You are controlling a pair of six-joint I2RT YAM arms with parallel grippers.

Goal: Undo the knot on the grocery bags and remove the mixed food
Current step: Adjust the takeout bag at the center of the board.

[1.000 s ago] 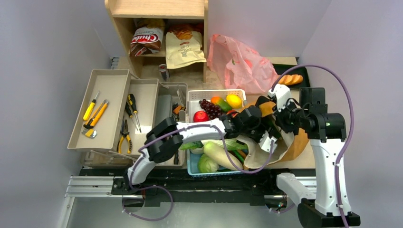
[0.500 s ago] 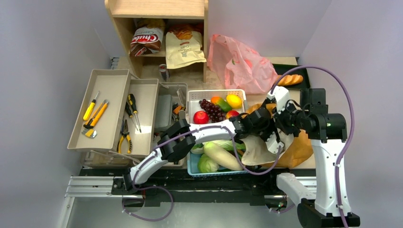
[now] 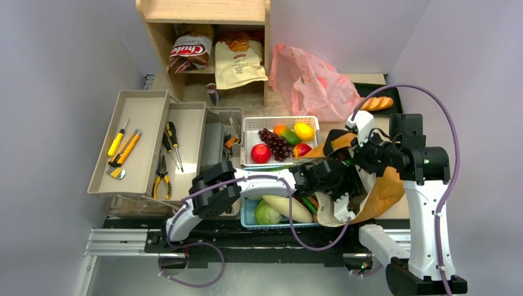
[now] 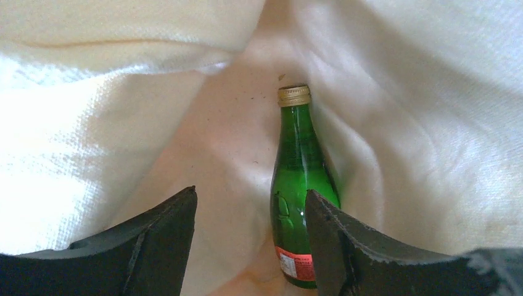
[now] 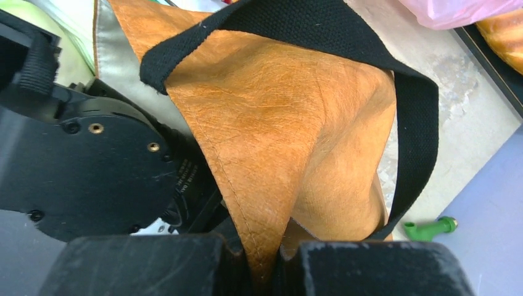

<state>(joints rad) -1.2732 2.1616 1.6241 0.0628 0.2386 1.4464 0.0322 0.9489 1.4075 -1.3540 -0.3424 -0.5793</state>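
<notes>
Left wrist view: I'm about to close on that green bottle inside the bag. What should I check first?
1. Left gripper jaws open: ok.
2. Green bottle in view, cap on: ok.
3. Bottle centred between the jaws: not ok, it lies partly behind one finger.
4. Right gripper shut on the brown bag edge, keeping it lifted: ok.
5. Fingers clear of the white lining: cannot tell.

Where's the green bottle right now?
Left wrist view: the green bottle lies inside the bag, on its white lining, right of centre, cap pointing away, just beyond the open left gripper.
</notes>
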